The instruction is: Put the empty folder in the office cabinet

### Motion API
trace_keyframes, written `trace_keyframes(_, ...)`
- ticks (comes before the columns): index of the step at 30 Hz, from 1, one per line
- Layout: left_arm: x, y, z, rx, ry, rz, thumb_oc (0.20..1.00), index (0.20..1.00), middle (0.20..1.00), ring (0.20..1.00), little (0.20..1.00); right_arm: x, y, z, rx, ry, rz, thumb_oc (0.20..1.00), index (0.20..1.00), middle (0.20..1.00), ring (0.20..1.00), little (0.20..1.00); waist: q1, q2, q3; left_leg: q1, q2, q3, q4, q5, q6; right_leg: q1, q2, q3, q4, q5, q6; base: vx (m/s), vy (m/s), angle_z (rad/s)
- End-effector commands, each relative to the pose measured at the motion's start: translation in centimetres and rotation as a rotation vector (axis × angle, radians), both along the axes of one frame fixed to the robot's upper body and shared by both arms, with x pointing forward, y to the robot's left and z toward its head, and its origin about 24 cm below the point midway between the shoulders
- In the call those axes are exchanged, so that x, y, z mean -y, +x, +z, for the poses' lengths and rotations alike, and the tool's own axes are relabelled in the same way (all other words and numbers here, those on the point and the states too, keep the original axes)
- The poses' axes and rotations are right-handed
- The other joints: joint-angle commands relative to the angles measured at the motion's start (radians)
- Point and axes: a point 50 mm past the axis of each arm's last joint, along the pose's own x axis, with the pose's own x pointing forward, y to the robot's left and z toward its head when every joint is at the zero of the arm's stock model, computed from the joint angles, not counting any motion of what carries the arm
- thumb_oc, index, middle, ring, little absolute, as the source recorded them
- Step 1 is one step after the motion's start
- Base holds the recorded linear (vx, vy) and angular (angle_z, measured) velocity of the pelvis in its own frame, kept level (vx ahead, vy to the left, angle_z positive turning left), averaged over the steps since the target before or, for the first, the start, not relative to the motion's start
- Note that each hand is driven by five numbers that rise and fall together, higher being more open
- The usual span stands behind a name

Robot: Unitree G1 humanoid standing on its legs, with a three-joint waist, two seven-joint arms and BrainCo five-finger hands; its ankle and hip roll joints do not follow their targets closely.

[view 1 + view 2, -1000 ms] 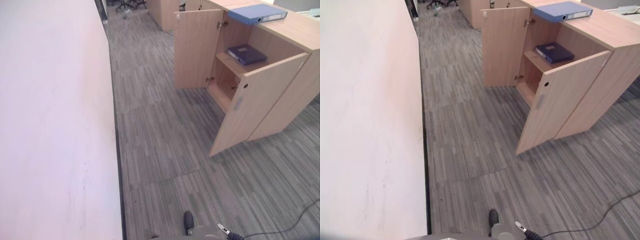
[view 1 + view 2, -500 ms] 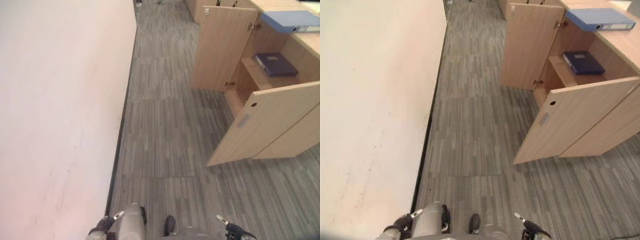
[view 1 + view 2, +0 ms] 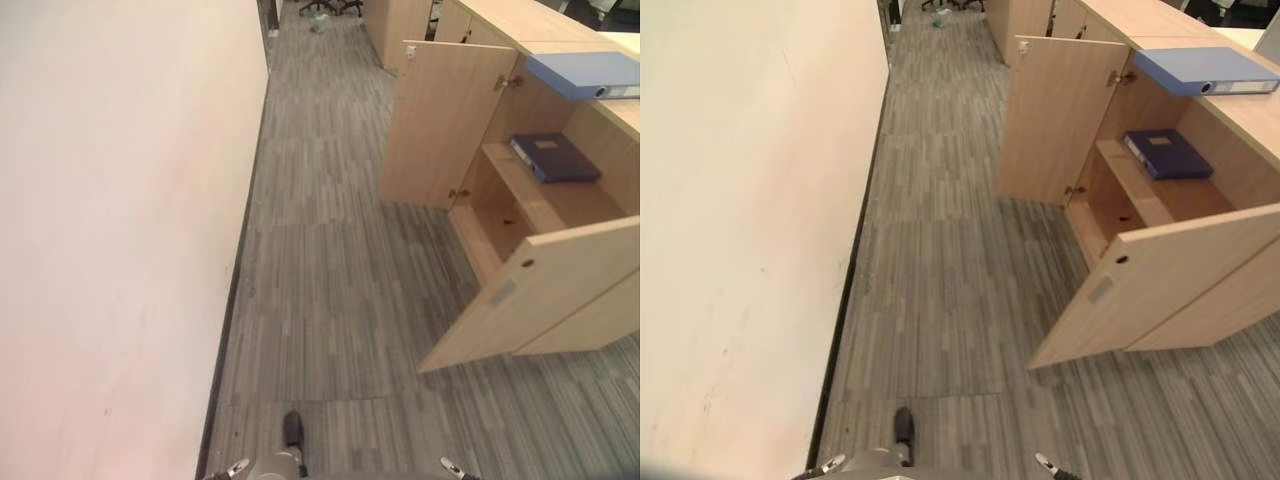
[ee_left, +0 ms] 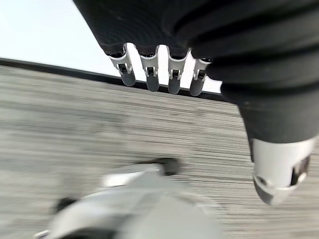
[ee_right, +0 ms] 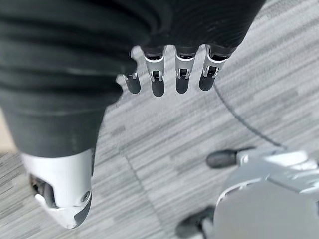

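A light wooden office cabinet (image 3: 600,330) stands at the right with both doors open. On its upper shelf a dark blue folder (image 3: 555,157) lies flat. A light blue folder (image 3: 582,73) lies on the cabinet's top. The left hand (image 4: 149,74) hangs over the carpet near the wall, fingers straight and holding nothing. In the right wrist view the right hand (image 5: 158,79) also hangs open above the carpet, empty. Both hands are far from the cabinet.
A white wall (image 3: 100,250) runs along the left. Grey striped carpet (image 3: 330,280) lies between the wall and the cabinet. The near door (image 3: 530,300) and the far door (image 3: 440,125) jut into the aisle. More cabinets (image 3: 395,20) and office chairs (image 3: 330,6) stand at the far end.
The whole picture has shifted, so the camera has moved; the cabinet now sits lower and further right in the eye views. The folders have not moved.
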Motion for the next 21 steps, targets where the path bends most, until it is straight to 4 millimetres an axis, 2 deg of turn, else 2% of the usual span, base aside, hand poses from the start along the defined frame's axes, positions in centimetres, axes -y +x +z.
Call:
trace_keyframes(1, -1.0, -0.6, 0.2, -0.007, 0.045, -0.027, 1.000, 1.000, 1.000, 1.000, 1.000, -0.1, 1.0, 0.1, 0.037, -0.002, 0.063, 1.000, 1.000, 1.000, 1.000, 1.000, 0.024, 0.005, -0.016, -0.020, 0.029, -0.015, 0.017, -0.072, -0.100, -0.078, -0.190, 0.013, 0.092, 0.064, 0.118, 0.10, 0.170, 0.08)
trace_keyframes(2, -1.0, -0.6, 0.2, -0.007, 0.045, -0.027, 1.000, 1.000, 1.000, 1.000, 1.000, -0.1, 1.0, 0.1, 0.037, -0.002, 0.063, 1.000, 1.000, 1.000, 1.000, 1.000, 0.024, 0.005, -0.016, -0.020, 0.029, -0.015, 0.017, -0.072, -0.100, -0.078, -0.190, 0.013, 0.092, 0.064, 0.118, 0.22, 0.473, 0.23)
trace_keyframes(3, -1.2, -0.2, 0.3, -0.006, 0.055, -0.058, 1.000, 1.000, 1.000, 1.000, 1.000, -0.5, 2.3, 0.2, 0.066, 0.002, 0.115, 1.000, 1.000, 1.000, 1.000, 1.000, 0.029, 0.009, -0.011, 0.026, -0.028, -0.030, 0.017, -0.118, -0.062, -0.152, -0.254, 0.004, 0.297, 0.129, 0.133, 0.19, 0.545, 0.22)
trace_keyframes(4, -1.1, 0.1, 0.3, -0.005, 0.055, -0.076, 1.000, 1.000, 1.000, 1.000, 1.000, -0.7, 3.4, 0.4, 0.101, 0.004, 0.145, 1.000, 1.000, 1.000, 1.000, 1.000, 0.030, 0.019, 0.004, 0.055, -0.063, -0.041, 0.017, -0.143, -0.028, -0.219, -0.301, 0.004, 0.472, 0.244, 0.123, 0.23, 0.665, 0.20)
trace_keyframes(5, -1.1, 0.2, 0.3, -0.008, 0.057, -0.092, 1.000, 1.000, 1.000, 1.000, 1.000, -1.0, 4.3, 0.5, 0.122, 0.007, 0.170, 1.000, 1.000, 1.000, 1.000, 1.000, 0.028, 0.023, 0.018, 0.074, -0.078, -0.049, 0.017, -0.157, -0.016, -0.234, -0.320, -0.008, 0.543, 0.268, 0.109, 0.18, 0.422, 0.02)
trace_keyframes(8, -1.3, -0.3, 0.3, -0.032, 0.061, -0.106, 1.000, 1.000, 1.000, 1.000, 1.000, -1.9, 5.3, 0.6, 0.153, 0.021, 0.228, 1.000, 1.000, 1.000, 1.000, 1.000, 0.032, 0.032, 0.032, 0.123, -0.088, -0.058, 0.017, -0.202, -0.014, -0.294, -0.364, -0.071, 0.643, 0.232, 0.103, 0.16, 0.191, 0.44)
trace_keyframes(9, -1.3, -0.3, 0.3, -0.035, 0.065, -0.116, 1.000, 1.000, 1.000, 1.000, 1.000, -2.0, 5.8, 0.6, 0.165, 0.022, 0.246, 1.000, 1.000, 1.000, 1.000, 1.000, 0.027, 0.041, 0.037, 0.132, -0.083, -0.072, 0.017, -0.202, -0.017, -0.321, -0.340, -0.081, 0.629, 0.196, 0.087, 0.08, 0.053, 0.46)
trace_keyframes(10, -1.1, 0.1, 0.3, -0.031, 0.063, -0.136, 1.000, 1.000, 1.000, 1.000, 1.000, -2.2, 6.3, 0.8, 0.177, 0.023, 0.265, 1.000, 1.000, 1.000, 1.000, 1.000, 0.020, 0.059, 0.045, 0.127, -0.067, -0.086, 0.017, -0.183, -0.018, -0.357, -0.296, -0.098, 0.586, 0.178, 0.057, 0.06, 0.008, 0.53)
trace_keyframes(12, -1.0, 0.2, 0.3, -0.030, 0.061, -0.152, 1.000, 1.000, 1.000, 1.000, 1.000, -2.2, 6.5, 0.8, 0.179, 0.022, 0.267, 1.000, 1.000, 1.000, 1.000, 1.000, 0.014, 0.064, 0.055, 0.137, -0.063, -0.103, 0.017, -0.179, -0.019, -0.350, -0.280, -0.102, 0.544, 0.173, 0.059, 0.07, -0.026, 0.61)
trace_keyframes(13, -0.9, 0.4, 0.3, -0.037, 0.062, -0.187, 1.000, 1.000, 1.000, 1.000, 1.000, -2.2, 6.8, 0.9, 0.186, 0.024, 0.275, 1.000, 1.000, 1.000, 1.000, 1.000, 0.002, 0.064, 0.066, 0.158, -0.060, -0.123, 0.017, -0.183, -0.028, -0.372, -0.227, -0.103, 0.443, 0.166, 0.060, 0.08, -0.035, 0.70)
trace_keyframes(14, -0.9, 0.4, 0.3, -0.037, 0.062, -0.187, 1.000, 1.000, 1.000, 1.000, 1.000, -2.2, 6.8, 0.9, 0.186, 0.024, 0.275, 1.000, 1.000, 1.000, 1.000, 1.000, 0.001, 0.064, 0.068, 0.160, -0.059, -0.124, 0.017, -0.183, -0.029, -0.369, -0.226, -0.104, 0.441, 0.166, 0.060, 0.13, -0.048, 0.65)
trace_keyframes(17, -0.6, 0.5, 0.2, -0.045, 0.059, -0.224, 1.000, 1.000, 1.000, 1.000, 1.000, -2.2, 7.4, 1.1, 0.211, 0.028, 0.246, 1.000, 1.000, 1.000, 1.000, 1.000, -0.022, 0.046, 0.078, 0.189, -0.064, -0.151, 0.017, -0.199, -0.047, -0.388, -0.184, -0.102, 0.218, 0.217, 0.087, 0.14, -0.062, 0.60)
trace_keyframes(18, -0.5, 0.5, 0.2, -0.047, 0.059, -0.234, 1.000, 1.000, 1.000, 1.000, 1.000, -2.1, 7.3, 1.0, 0.208, 0.033, 0.228, 1.000, 1.000, 1.000, 1.000, 1.000, -0.030, 0.027, 0.079, 0.202, -0.073, -0.156, 0.017, -0.209, -0.054, -0.394, -0.171, -0.094, 0.130, 0.264, 0.106, 0.18, -0.084, 0.40)
trace_keyframes(21, -0.7, 0.3, 0.2, -0.059, 0.061, -0.244, 1.000, 1.000, 1.000, 1.000, 1.000, -1.9, 6.6, 0.9, 0.188, 0.037, 0.224, 1.000, 1.000, 1.000, 1.000, 1.000, -0.042, 0.009, 0.078, 0.234, -0.080, -0.176, 0.017, -0.230, -0.056, -0.409, -0.156, -0.080, 0.042, 0.317, 0.128, 0.19, -0.054, 0.23)
